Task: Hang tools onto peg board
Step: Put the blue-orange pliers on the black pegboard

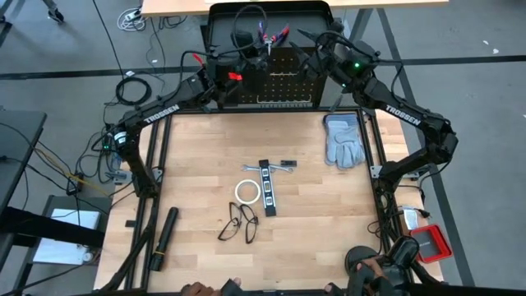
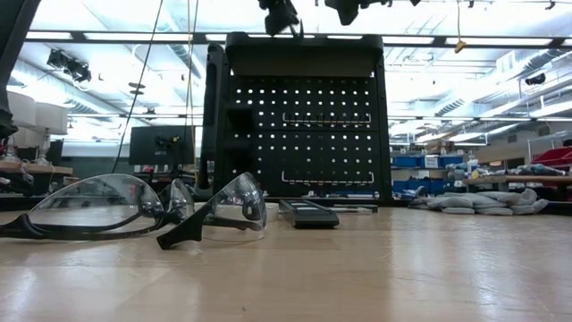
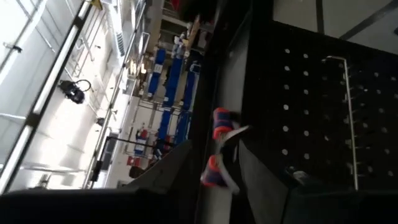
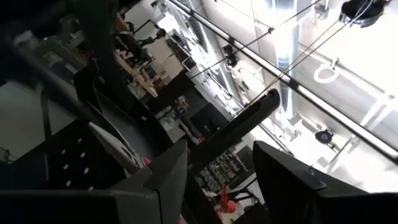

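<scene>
Operator, your peg board (image 1: 283,78) stands upright at the 12 o'clock edge of the table (image 1: 197,164), its hooded top shelf overhanging the perforated face. The red-and-blue-handled pliers (image 1: 271,35) sit up at the top shelf of the board, handles splayed, and the left wrist view shows the pliers (image 3: 219,146) against the board's edge, just ahead of that arm's own fingers. Your left gripper (image 1: 246,56) is at the board's top, at roughly 11 o'clock from table centre; its fingers (image 3: 177,171) stand apart with the pliers in the gap, and you cannot tell from these views whether they touch the tool. Your right gripper (image 1: 316,43) is at the top right of the board, near 1 o'clock; its fingers (image 4: 171,168) stand apart, and a dark slender bar (image 4: 239,124) crosses the gap between them, contact not determinable. At table centre lie the white tape ring (image 1: 247,192), the black strip with white squares (image 1: 266,187) just beside it at its 3 o'clock, and the small silver wrench (image 1: 278,168) at the strip's far end. One pair of black-framed glasses (image 1: 238,222) lies at 6 o'clock from the ring. A pair of grey gloves (image 1: 343,140) rests at 2 o'clock on the table. A long black cylinder (image 1: 164,232) lies at 8 o'clock near the table's left edge.
</scene>
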Robot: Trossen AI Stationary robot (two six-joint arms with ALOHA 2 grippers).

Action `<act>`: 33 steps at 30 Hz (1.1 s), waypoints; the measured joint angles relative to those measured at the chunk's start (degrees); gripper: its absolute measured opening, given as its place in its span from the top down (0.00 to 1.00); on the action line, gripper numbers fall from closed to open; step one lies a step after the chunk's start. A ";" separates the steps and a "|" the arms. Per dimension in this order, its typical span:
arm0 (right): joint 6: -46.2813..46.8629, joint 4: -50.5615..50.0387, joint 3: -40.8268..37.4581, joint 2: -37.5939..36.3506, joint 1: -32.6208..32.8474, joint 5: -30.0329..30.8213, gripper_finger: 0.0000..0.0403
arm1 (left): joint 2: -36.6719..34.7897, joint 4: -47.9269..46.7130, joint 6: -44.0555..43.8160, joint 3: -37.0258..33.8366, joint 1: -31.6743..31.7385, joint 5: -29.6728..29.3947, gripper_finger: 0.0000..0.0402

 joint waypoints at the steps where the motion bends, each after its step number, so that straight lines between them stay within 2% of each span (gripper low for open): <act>1: 0.20 -0.14 0.00 -0.04 0.14 -0.02 0.53 | -0.67 -0.63 -0.76 0.00 -0.18 0.07 0.66; 10: 5.30 -1.98 -0.46 1.63 1.96 -2.38 0.54 | -5.38 -9.67 -12.36 0.10 -0.48 3.33 0.66; 16: 5.52 0.47 -0.55 4.98 3.49 -2.24 0.60 | -5.46 -12.22 -17.32 0.09 0.12 3.19 0.68; 23: 8.00 0.60 -0.57 5.72 3.10 -0.04 0.72 | -5.44 -15.55 -21.76 0.09 2.12 6.08 0.80; 27: 8.93 0.23 -0.57 5.81 2.71 -0.92 0.78 | -5.14 -15.15 -24.84 0.08 4.47 10.58 0.92; 29: 8.95 0.10 -0.57 5.81 2.71 -0.95 0.81 | -4.89 -14.17 -25.81 0.07 5.47 11.04 0.98; 33: 8.90 -0.20 -0.57 5.83 2.71 -2.10 0.89 | -4.81 -11.76 -26.55 0.02 6.76 12.13 0.98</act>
